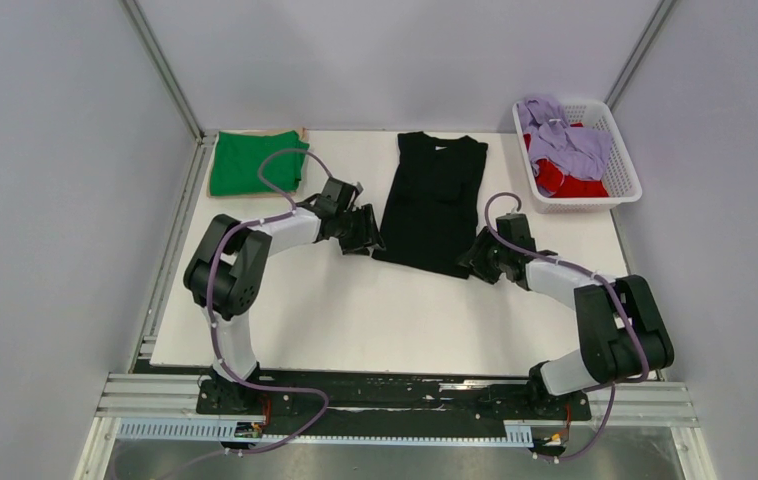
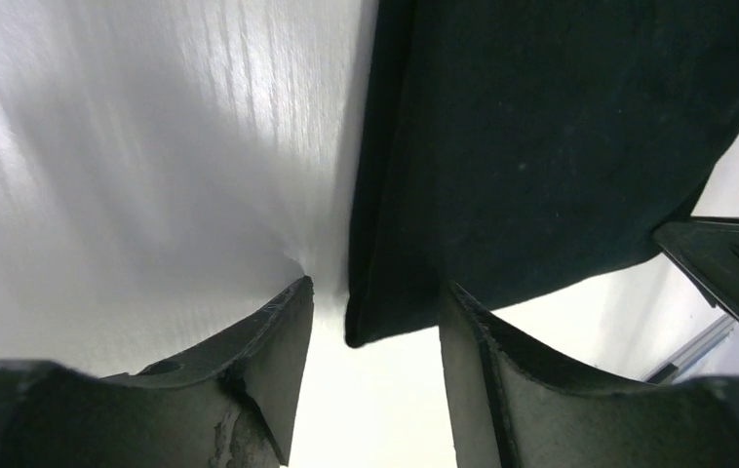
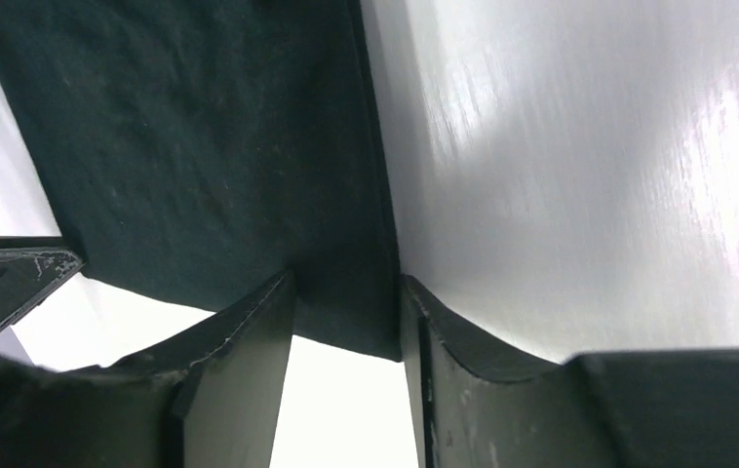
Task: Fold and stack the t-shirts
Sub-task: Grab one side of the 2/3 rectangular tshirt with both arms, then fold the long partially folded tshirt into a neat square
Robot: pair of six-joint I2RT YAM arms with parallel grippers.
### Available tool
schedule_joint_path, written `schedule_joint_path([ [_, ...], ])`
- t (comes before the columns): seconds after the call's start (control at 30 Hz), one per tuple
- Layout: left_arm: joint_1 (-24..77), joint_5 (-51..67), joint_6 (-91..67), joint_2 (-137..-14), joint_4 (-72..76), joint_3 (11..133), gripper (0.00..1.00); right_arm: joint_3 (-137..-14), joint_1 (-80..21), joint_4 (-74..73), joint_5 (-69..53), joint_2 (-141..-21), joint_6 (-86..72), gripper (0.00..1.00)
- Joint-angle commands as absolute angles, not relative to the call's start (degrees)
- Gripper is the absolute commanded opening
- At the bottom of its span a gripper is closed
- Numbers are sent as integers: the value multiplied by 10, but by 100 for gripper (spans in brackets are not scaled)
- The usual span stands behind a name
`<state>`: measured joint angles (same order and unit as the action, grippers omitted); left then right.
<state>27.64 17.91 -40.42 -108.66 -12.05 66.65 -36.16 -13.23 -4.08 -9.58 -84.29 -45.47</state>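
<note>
Black t-shirt (image 1: 433, 200) lies flat on the table (image 1: 355, 320). Wrist views alone show left gripper (image 2: 375, 302) and right gripper (image 3: 346, 292) spread, each straddling a near hem corner. Overhead: folded green t-shirt (image 1: 255, 163) far left, basket (image 1: 627, 160) of tees (image 1: 567, 148) far right.

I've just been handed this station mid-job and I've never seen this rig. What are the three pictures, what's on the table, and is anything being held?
The machine is two robot arms bolted at the near table edge, each ending in a two-finger gripper. The wide picture looks down from above and behind them. The other two come from a camera on each wrist, so the dark wedges at the bottom are that gripper's own fingers.

On the white table a black t-shirt lies flat in the middle. A folded green t-shirt sits at the far left. A white basket at the far right holds a lavender t-shirt and a red t-shirt.

The left gripper and right gripper are each open, with a near corner of the black shirt between the fingers. Nothing is clamped.
</note>
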Motion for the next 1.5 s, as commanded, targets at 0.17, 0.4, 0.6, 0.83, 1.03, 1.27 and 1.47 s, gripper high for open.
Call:
schedule_joint_path([
  [0.17,304,148,-401,-1110,-173,651,47,-345,-162,-122,-65,-845,-458,39],
  [0.4,305,125,-399,-1124,-188,661,42,-332,-165,-149,-47,-821,-447,38],
  [0.6,305,149,-400,-1140,-171,669,31,-323,-176,-148,-26,-809,-438,37],
  [0.83,305,165,-394,-1133,-160,662,0,-337,-209,-130,-3,-835,-430,19],
  [1.03,305,158,-384,-1057,-157,623,0,-344,-245,-147,-51,-803,-408,0],
  [1.27,304,138,-365,-851,-216,522,0,-330,-307,-223,-214,-655,-372,0],
  [1.47,305,140,-360,-647,-298,449,0,-297,-346,-227,-388,-551,-381,0],
])
